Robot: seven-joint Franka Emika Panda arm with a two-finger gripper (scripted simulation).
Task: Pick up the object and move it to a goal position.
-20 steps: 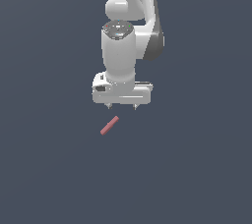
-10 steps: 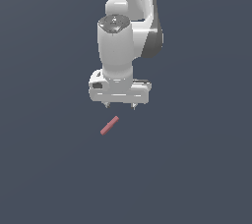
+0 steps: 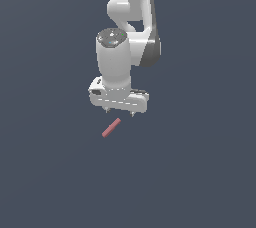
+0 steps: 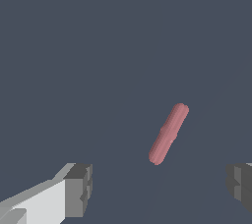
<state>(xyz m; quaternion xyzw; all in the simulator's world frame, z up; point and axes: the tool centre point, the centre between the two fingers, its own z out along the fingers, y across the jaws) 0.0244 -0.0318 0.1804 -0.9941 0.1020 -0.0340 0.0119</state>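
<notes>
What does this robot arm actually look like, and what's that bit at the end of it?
The arm is glossy white with rounded, tube-like segments, dark grey at a joint, and a dark round cap with small greenish marks. It ends in a flat white bar, the gripper, with two short fingers; the wrist view shows blocky grey fingertips. No cables show.

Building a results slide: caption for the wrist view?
Open claw poised over the small pinkish-red rod, which lies untouched on the plain dark floor.

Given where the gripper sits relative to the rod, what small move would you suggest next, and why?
Probably lower the gripper straight down: its jaws stand open and empty, and the pinkish-red rod lies between the fingertips in the wrist view, ungrasped.
</notes>
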